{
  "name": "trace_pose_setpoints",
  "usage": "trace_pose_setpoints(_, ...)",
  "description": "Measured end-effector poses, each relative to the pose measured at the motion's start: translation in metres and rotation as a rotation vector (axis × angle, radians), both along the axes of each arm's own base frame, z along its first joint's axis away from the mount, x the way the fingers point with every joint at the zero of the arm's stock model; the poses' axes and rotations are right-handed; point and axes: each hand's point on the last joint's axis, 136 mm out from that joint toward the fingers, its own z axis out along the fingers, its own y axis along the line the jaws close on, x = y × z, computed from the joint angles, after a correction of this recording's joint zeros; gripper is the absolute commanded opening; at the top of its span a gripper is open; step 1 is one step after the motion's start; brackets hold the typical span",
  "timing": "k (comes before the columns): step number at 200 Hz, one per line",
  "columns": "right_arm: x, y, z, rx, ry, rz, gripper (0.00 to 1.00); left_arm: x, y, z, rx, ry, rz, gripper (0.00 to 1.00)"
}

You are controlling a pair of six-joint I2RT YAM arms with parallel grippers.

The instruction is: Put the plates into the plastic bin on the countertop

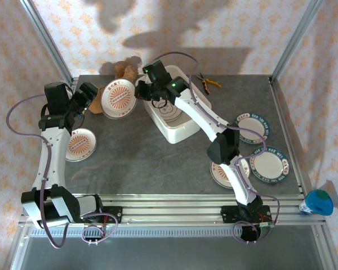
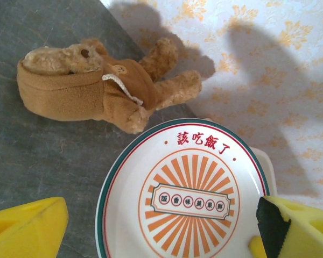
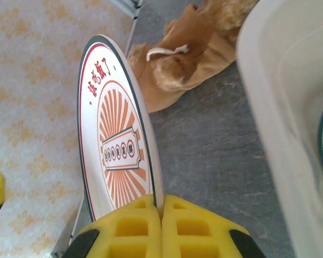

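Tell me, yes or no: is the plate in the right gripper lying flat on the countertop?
No, the plate is held up on edge, its rim pinched in the shut right gripper.

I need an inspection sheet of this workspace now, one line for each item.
Surface: grey countertop, stone-look.
Job's things: bin holds one plate; held plate beside it; loose plate left, three plates right.
Clutter: plush bear, pliers.
Pincers: right pincer shut on held plate's rim; left pincer open and clear of it.
Cables: purple cable loops by left arm.
Surroundings: floral wallpaper, aluminium rails.
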Motion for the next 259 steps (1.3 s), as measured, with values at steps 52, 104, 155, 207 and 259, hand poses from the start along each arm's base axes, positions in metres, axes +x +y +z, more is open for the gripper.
trace_pose_setpoints(52,0.012,-0.043,0.028,0.012,-0.032,-0.154,0.00,0.001,-0.002,0.002,-0.001,-0.010,-0.006,0.91)
trace_pose_setpoints(104,0.015,-0.099,0.068,0.113,-0.090,-0.339,0.00,0.005,-0.015,0.003,-0.002,-0.017,-0.038,0.92)
trace_pose_setpoints(155,0.014,-0.156,0.031,0.128,-0.055,-0.586,0.00,0.011,-0.028,-0.009,-0.008,0.013,-0.074,0.92)
trace_pose_setpoints(207,0.009,-0.189,0.000,0.121,-0.036,-0.761,0.00,0.018,-0.040,-0.025,-0.015,0.053,-0.107,0.91)
trace_pose_setpoints(259,0.007,-0.212,-0.025,0.140,0.005,-0.903,0.00,0.018,-0.042,-0.026,-0.002,0.058,-0.101,0.91)
